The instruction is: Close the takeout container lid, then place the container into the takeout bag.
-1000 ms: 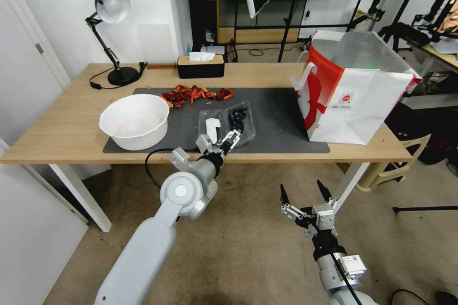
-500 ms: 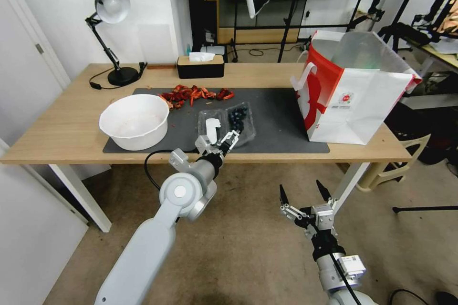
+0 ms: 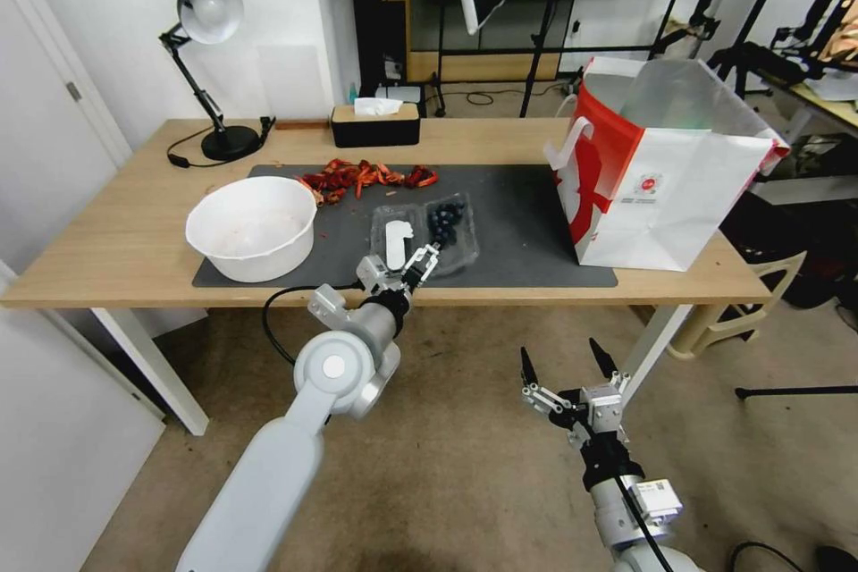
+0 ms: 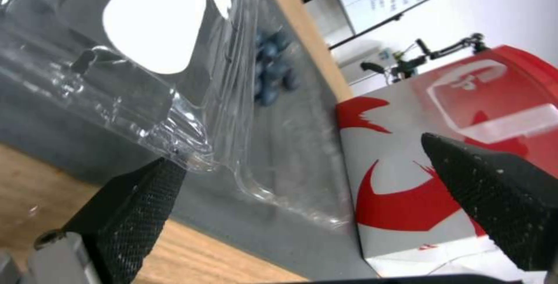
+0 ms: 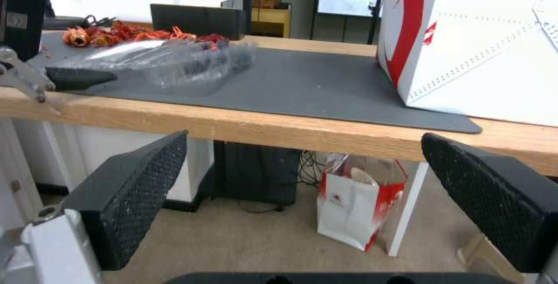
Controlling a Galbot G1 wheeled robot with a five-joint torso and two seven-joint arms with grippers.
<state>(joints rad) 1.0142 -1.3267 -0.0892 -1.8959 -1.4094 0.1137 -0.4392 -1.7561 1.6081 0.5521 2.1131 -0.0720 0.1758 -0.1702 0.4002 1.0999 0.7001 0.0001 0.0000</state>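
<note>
The near edge of the takeout container (image 3: 427, 235) is partly hidden behind the left end effector (image 3: 402, 265) in the head view. In the left wrist view its clear walls (image 4: 174, 101) blur into glare, and the blueberries (image 4: 272, 72) clump too tightly to count. One container lies open and flat on the dark mat (image 3: 518, 237) of the worktop (image 3: 107, 250), with its single lid (image 3: 395, 237), bearing one white sticker (image 3: 396, 240), on the side toward the one white bowl (image 3: 252, 226). One takeout bag (image 3: 657, 170) stands upright at the right end of the mat, well apart from the container, hiding part of the clutter behind. The left arm reaches up from below the worktop's front edge, its end effector spread wide at the container's near edge, one fingertip (image 4: 130, 212) just beside the plastic rim and grasping nothing. The right end effector (image 3: 567, 365) hangs low before the worktop, fingers parted and empty. A heap of red scraps (image 3: 362, 175) lies behind the container.
</note>
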